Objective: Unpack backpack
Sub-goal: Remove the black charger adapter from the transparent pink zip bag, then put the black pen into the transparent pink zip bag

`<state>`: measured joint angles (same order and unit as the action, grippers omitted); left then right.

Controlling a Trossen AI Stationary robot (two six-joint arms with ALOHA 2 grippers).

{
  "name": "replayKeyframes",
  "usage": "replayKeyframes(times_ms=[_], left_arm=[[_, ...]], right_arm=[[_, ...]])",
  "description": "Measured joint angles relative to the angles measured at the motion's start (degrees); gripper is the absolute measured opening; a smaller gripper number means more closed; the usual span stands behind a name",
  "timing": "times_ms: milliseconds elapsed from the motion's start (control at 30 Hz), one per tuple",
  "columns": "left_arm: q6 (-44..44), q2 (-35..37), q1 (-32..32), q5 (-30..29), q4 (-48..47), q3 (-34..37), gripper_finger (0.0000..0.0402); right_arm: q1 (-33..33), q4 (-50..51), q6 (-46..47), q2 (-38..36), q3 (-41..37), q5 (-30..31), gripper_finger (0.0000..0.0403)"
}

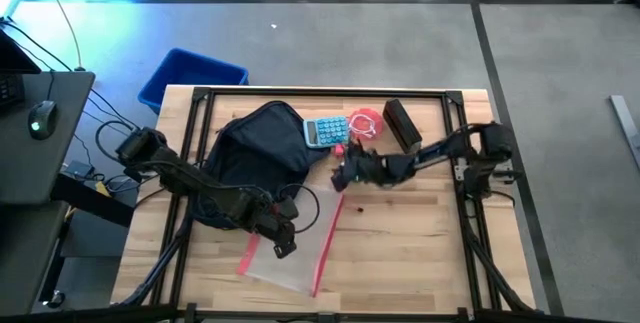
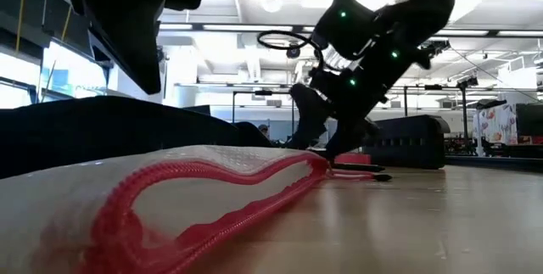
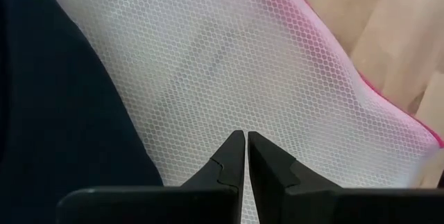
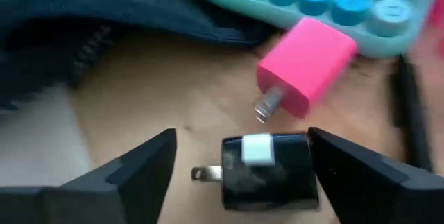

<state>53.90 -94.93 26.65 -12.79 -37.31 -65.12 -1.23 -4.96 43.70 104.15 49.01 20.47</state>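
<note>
The right gripper (image 4: pixel 239 165) hangs with fingers spread wide on either side of a black plug-in charger (image 4: pixel 267 170) lying on the wooden table (image 1: pixel 420 243), just beside a pink charger (image 4: pixel 306 66) and a teal calculator (image 1: pixel 326 130). Best to lift straight up and clear, without brushing either charger. The left gripper (image 3: pixel 245 156), fingers pressed together, hovers over the mesh zip pouch (image 1: pixel 290 248) at the near edge of the navy backpack (image 1: pixel 255 153), left of centre.
</note>
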Motion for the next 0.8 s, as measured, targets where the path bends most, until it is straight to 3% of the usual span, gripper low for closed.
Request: replayKeyframes(times_ms=[67, 133, 300, 467, 633, 700, 800], left_arm=[[0.01, 0.06, 0.0, -0.02, 0.03, 0.0, 0.0], [0.01, 0.01, 0.0, -0.14, 0.12, 0.0, 0.0], [2.3, 0.06, -0.09, -0.39, 0.34, -0.02, 0.0], [4.56, 0.28, -0.17, 0.24, 2.7, -0.02, 0.0], [-1.87, -0.18, -0.17, 0.52, 11.75, -0.09, 0.0], [-5.92, -0.93, -0.23, 0.42, 13.53, -0.09, 0.0], [-8.57, -2.62, -1.14, 0.3, 15.47, -0.09, 0.0]], right_arm=[[-1.81, 0.48, -0.13, -1.02, 0.07, -4.58, 0.033], [-2.1, 2.58, -0.84, -2.72, 0.03, -5.49, 0.0337], [2.16, 9.45, -4.21, -12.07, 0.04, 1.41, 0.0332], [9.51, 20.33, -7.16, -25.91, 0.09, 6.7, 0.0314], [15.64, 29.86, -6.25, -37.48, 0.03, 0.47, 0.0307], [18.76, 32.23, -6.51, -39.99, -0.47, -2.53, 0.0306], [24.62, 34.48, -2.64, -41.35, -2.27, -2.07, 0.0306]])
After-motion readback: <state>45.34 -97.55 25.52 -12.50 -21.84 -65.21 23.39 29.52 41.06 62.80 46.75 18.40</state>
